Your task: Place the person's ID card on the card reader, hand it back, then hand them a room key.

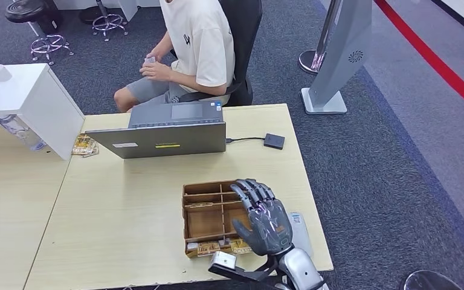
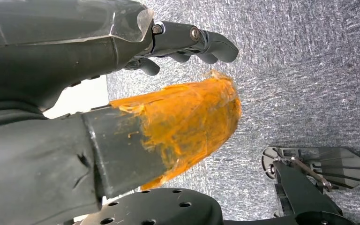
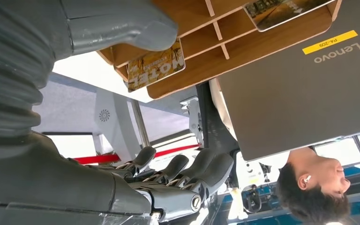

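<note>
- At the desk's [image 1: 127, 229] far left, a white box [image 1: 30, 99] stands on the next table, and a small stack of cards [image 1: 84, 145] lies just beside it.
- Near the far edge of the desk sits a grey laptop [image 1: 169, 136], its lid turned toward the robot. A thin cable runs from it to a small black card reader [image 1: 273, 141] close to the far right corner. I cannot see a card on the reader.
- Behind the desk a person [image 1: 193, 45] in a pale shirt sits in a dark chair and holds something small — too small to tell if it is the ID card.
- Close to the desk's near edge is a wooden tray [image 1: 205, 220] with little boxes inside it. Room key cards [image 1: 220, 246] stand in its front slot, and the right wrist view shows one that says MOTEL [image 3: 156, 65].
- Over the right part of the tray hangs the right hand [image 1: 261, 217]. Its fingers [image 1: 252, 192] are spread and point away from the robot, and it holds nothing.
- Just past the hand, near the desk's right edge, lies a flat grey device [image 1: 299, 232].
- Down by the grey carpet [image 2: 309, 70] hangs the left hand [image 2: 178, 44] — fingers a little curled and apart, holding nothing. Its thumb has orange tape [image 2: 187, 122] on it.
</note>
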Motion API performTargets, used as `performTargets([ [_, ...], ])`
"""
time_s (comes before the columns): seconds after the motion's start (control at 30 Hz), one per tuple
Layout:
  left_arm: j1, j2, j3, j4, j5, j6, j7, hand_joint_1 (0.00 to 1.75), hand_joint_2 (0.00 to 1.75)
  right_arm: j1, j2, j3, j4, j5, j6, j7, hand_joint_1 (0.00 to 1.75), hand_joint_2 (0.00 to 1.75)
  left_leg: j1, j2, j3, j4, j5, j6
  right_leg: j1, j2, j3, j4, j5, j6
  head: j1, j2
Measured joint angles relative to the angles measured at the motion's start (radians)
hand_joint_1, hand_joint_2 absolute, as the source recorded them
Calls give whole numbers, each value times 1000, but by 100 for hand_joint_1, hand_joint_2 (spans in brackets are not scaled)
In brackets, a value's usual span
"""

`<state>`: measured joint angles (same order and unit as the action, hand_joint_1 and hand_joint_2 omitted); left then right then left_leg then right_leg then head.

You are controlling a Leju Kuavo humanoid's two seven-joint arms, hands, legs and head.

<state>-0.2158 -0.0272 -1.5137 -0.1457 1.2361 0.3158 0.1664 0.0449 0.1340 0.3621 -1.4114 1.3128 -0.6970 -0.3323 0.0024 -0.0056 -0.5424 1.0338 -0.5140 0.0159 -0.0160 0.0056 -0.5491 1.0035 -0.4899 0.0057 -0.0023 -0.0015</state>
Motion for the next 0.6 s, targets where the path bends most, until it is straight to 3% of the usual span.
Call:
performTargets([
  [0.23,0,0,0,0,2,-1,-2,0,0,-12,-4,-14,-1,-3,0,3,81,175,0,0,0,0,0,0,0,0,0,0,0,0,0,0],
  [0.6,0,0,0,0,11,-1,-2,0,0,-26,-9,-42,2,-17,0,3,73,175,0,0,0,0,0,0,0,0,0,0,0,0,0,0],
])
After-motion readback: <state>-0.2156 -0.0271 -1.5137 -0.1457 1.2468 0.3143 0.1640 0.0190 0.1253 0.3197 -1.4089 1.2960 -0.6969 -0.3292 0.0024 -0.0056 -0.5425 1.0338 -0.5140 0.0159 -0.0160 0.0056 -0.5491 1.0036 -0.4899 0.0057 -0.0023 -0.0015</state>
